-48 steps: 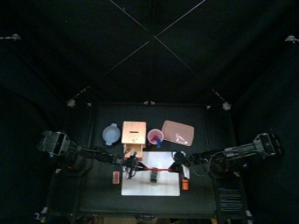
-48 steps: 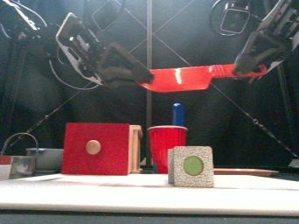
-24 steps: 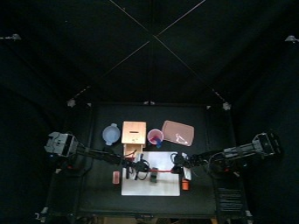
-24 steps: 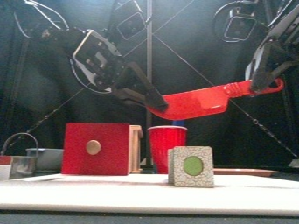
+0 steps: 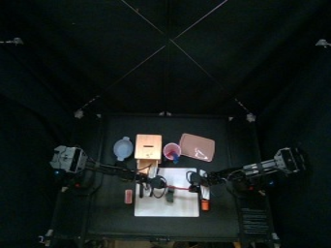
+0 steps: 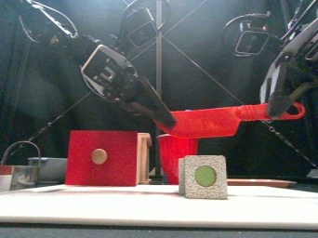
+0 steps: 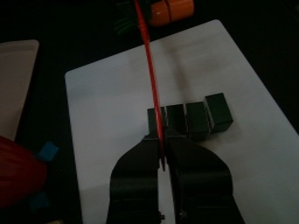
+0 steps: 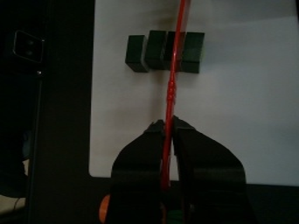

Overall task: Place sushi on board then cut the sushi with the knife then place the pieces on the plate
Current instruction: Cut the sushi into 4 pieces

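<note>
- Got a red knife (image 6: 230, 116) hanging in the air over the white cutting board (image 6: 74, 212), held at both ends.
- Pinched at the blade end by the left gripper (image 6: 165, 113), with jaws squeezed narrow on it. Grabbed at the handle end by the right gripper (image 6: 278, 100), same tight clamp.
- Only really get the height from the front view: knife close to level and clear above the sushi roll (image 6: 204, 177), no contact.
- Also only from the front: the roll's end face, pale and speckled with a green centre, standing on the board.
- Switch to the left wrist view and get the rest: left gripper (image 7: 162, 147) shut on a thin red line of a knife (image 7: 147, 70), running over one end of the roll (image 7: 190, 119). Looks like several dark blocks side by side there, sitting on the board (image 7: 111, 96).
- Same deal in the right wrist view: right gripper (image 8: 170, 133) closed on the knife (image 8: 177, 52), crossing the roll (image 8: 187, 50) on the board (image 8: 233, 114).
- Can spot an orange toy food (image 7: 176, 9) just off the board's far edge in the left wrist view.
- Need the top view for the back row on the surface: blue-grey bowl (image 5: 123, 148), wooden box (image 5: 149, 145), red cup (image 5: 171, 150), pink tray (image 5: 196, 145), left to right, all behind the board (image 5: 175, 203).
- From the front, the box's red drawer front (image 6: 106, 158) and the cup (image 6: 178, 153) behind the roll.
</note>
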### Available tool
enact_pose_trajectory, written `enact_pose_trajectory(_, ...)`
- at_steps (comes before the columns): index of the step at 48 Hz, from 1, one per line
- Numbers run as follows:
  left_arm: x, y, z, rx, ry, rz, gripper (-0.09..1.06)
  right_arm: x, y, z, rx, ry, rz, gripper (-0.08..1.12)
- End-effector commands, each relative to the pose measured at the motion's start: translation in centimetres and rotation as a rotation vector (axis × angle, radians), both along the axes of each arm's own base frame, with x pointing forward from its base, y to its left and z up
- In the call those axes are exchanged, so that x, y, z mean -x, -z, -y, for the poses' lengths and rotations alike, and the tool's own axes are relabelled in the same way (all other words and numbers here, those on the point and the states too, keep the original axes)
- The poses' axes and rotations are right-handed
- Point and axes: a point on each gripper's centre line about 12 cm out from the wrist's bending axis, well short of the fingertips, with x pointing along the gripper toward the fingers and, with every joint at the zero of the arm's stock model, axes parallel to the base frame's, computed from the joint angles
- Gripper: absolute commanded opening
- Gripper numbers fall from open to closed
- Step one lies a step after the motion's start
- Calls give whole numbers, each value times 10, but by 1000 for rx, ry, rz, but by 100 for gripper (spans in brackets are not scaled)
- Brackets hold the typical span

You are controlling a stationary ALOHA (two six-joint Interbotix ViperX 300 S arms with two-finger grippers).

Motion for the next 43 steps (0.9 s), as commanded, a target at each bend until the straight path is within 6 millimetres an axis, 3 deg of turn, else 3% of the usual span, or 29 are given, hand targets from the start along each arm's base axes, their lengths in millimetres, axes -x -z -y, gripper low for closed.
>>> enact_pose_trajectory(1,-7,-9,-17,-6,-37,30,35,-4,-7,-11,-4,-37,18,39)
enact_pose_trajectory(43,-6,6,-17,-5,-38,-10,35,-12,7,-14,7,-44,-29,39)
